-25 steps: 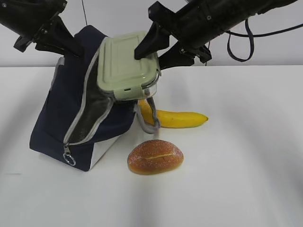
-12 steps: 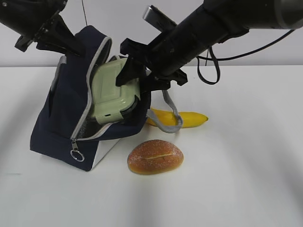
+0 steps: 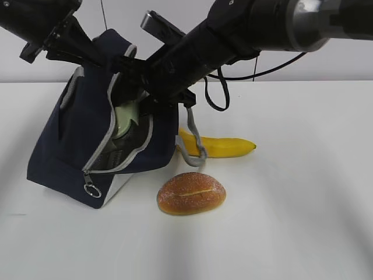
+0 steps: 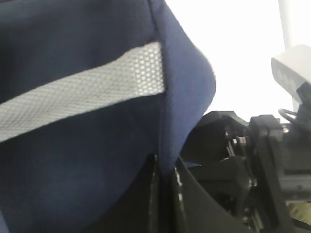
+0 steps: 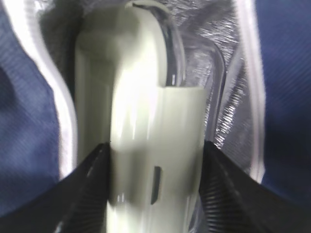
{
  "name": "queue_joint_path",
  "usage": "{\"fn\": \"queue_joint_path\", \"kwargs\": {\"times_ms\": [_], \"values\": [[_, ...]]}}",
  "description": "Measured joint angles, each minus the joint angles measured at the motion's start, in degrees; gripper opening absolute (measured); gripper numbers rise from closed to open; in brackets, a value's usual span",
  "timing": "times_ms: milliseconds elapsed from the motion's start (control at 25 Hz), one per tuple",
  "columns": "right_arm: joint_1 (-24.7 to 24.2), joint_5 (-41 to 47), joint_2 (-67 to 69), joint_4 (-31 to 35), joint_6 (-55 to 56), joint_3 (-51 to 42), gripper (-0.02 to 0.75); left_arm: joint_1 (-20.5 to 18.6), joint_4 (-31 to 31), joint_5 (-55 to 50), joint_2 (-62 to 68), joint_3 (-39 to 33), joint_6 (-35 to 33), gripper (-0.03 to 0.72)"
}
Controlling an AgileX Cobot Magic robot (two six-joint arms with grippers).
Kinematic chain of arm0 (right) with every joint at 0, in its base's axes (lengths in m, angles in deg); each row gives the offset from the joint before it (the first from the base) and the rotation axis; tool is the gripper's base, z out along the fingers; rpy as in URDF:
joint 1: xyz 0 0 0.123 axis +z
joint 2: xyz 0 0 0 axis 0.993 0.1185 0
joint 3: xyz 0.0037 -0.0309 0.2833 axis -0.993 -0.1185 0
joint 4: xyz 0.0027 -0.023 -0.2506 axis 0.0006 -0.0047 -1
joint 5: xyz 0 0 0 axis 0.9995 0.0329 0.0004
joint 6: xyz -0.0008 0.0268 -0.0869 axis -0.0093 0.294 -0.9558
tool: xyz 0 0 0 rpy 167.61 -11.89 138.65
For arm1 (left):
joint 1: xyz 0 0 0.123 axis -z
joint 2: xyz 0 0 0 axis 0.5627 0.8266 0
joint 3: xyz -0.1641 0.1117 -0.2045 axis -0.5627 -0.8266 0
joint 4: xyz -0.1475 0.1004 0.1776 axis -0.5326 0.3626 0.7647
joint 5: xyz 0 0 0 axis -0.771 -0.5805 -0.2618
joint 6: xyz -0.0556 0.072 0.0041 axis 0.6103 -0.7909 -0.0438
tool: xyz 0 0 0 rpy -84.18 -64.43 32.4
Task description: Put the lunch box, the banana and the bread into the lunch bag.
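Observation:
The navy lunch bag [image 3: 70, 146] stands tilted at the left with its mouth open toward me. My left gripper [image 4: 165, 194] is shut on the bag's upper fabric edge [image 4: 184, 97] and holds it up. My right gripper [image 5: 155, 184] is shut on the green-lidded lunch box [image 5: 141, 107], which is inside the bag's silver lining [image 5: 228, 87]; in the exterior view only a bit of the box [image 3: 121, 121] shows through the opening. The banana [image 3: 221, 146] lies on the table right of the bag. The bread [image 3: 191, 193] lies in front of it.
A grey webbing handle [image 3: 195, 146] hangs from the bag over the banana's left end. The ring zipper pull [image 3: 90, 189] dangles at the bag's lower front corner. The white table [image 3: 303, 192] stretches out to the right.
My right arm has pushed the lunch box down from above the bag into its opening. The bag has shifted and tilted a little to the left. Banana and bread have not moved.

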Motion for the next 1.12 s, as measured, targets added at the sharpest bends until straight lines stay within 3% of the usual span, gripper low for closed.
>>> {"fn": "queue_joint_path", "kwargs": {"times_ms": [400, 800, 1120], "values": [[2.2, -2.4, 3.0, 1.2, 0.0, 1.4, 0.43, 0.0, 0.0, 0.0, 0.0, 0.0, 0.0, -0.016], [2.2, -1.7, 3.0, 0.5, -2.9, 2.0, 0.516, -0.2, -0.1, 0.0, 0.0, 0.0, 0.0, -0.016], [-2.1, 18.0, 0.9, -10.5, -5.4, 7.3, 0.519, -2.6, -0.5, 0.0, 0.0, 0.0, 0.0, -0.016]]}}
